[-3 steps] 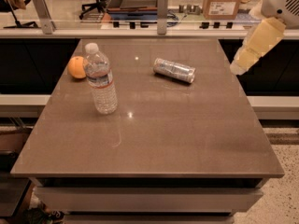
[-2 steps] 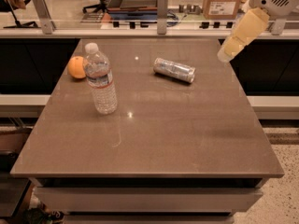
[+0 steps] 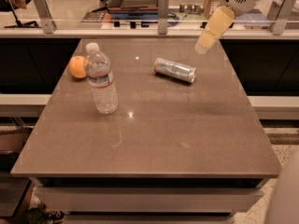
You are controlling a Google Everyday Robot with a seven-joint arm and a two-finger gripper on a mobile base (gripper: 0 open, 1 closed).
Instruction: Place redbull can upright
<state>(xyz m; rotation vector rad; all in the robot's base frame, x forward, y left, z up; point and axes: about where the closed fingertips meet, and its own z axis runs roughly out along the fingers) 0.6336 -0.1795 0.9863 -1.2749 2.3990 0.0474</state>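
Hovering over the far right corner of the table, the pale yellow gripper (image 3: 205, 40) hangs from a white arm and slants down and to the left. Cannot tell whether it is open or closed. Nothing visible in its grasp, and it touches nothing.

Nearest item: the slim silvery metal redbull can (image 3: 175, 70), just below and left of the gripper tip in the camera view, apart from it. The can lies on its side on the grey-brown stone-look table (image 3: 187, 139), in the far half, right of centre.

Long axis: flat on the surface, running roughly left to right, with the right end angled slightly toward the near edge. Cannot tell which end is the top.

Further left, well apart from the can: an upright clear plastic water bottle with a white cap (image 3: 102, 80), and a round orange fruit (image 3: 76, 66) just behind it.

Progress, as judged: none of the placing is done. Approach under way; grasp, lift, turn to vertical and set-down all remain.
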